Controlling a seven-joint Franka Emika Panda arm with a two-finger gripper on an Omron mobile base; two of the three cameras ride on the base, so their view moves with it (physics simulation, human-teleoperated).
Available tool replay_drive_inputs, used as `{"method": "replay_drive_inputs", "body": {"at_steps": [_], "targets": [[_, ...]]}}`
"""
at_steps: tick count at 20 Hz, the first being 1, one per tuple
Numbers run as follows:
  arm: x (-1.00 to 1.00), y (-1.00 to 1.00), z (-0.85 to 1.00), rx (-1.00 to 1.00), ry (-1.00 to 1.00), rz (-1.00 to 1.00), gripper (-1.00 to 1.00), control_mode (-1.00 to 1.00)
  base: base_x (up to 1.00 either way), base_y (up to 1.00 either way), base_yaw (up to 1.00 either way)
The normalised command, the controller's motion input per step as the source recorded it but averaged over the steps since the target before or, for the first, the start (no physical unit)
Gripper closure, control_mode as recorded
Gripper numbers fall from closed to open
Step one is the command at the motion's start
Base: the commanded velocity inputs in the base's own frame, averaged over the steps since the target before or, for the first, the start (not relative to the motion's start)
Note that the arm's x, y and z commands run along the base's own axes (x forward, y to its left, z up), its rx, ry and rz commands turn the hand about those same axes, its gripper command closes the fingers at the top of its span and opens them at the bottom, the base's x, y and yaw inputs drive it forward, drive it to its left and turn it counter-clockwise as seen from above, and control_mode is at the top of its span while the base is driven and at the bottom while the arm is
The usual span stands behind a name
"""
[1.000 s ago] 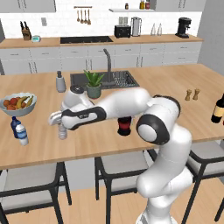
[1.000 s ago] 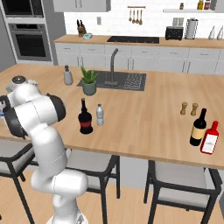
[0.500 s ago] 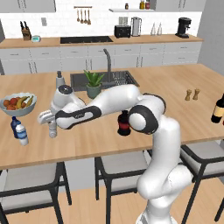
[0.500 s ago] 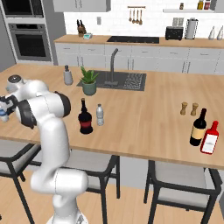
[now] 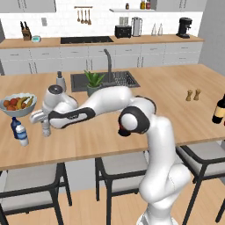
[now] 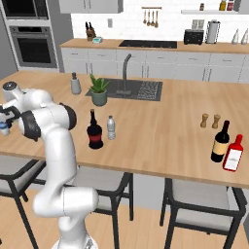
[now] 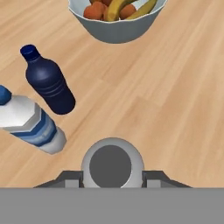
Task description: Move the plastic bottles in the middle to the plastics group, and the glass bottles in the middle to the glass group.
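Gripper (image 7: 111, 175) clamped on one clear plastic bottle (image 5: 45, 128), seen cap-on from above in the hand view and held just above the wooden counter (image 5: 176, 94). Just beside it, near the counter's left end: dark blue bottle (image 7: 49, 82), pale bottle with blue cap and label (image 7: 27, 120), no lettering legible, fruit bowl (image 7: 118, 24) beyond. Mid-counter, second clear bottle (image 6: 111, 128) beside wide dark bottle (image 6: 94, 130), red label unreadable. Far right, by the edge: wine bottle (image 6: 220, 142).

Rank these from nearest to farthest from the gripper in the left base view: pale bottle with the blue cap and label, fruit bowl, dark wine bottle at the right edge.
1. Pale bottle with blue cap and label, just left of the gripper.
2. Fruit bowl, behind it.
3. Dark wine bottle, far right across the counter.
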Motion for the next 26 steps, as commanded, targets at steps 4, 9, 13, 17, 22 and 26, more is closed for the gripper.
{"method": "replay_drive_inputs", "body": {"at_steps": [4, 9, 13, 17, 22, 26], "targets": [[0.17, 0.04, 0.00, 0.02, -0.05, 0.00, 1.00, -1.00, 0.00, 0.00, 0.00], [0.01, 0.05, -0.08, 0.02, -0.08, 0.00, 1.00, -1.00, 0.00, 0.00, 0.00], [0.12, 0.08, 0.00, 0.06, -0.05, 0.00, 1.00, -1.00, 0.00, 0.00, 0.00], [0.07, 0.10, 0.00, 0.01, 0.00, 0.00, 1.00, -1.00, 0.00, 0.00, 0.00], [0.15, 0.22, 0.00, 0.00, 0.12, 0.00, 1.00, -1.00, 0.00, 0.00, 0.00], [0.13, 0.19, -0.12, -0.02, 0.09, 0.00, 1.00, -1.00, 0.00, 0.00, 0.00]]}}
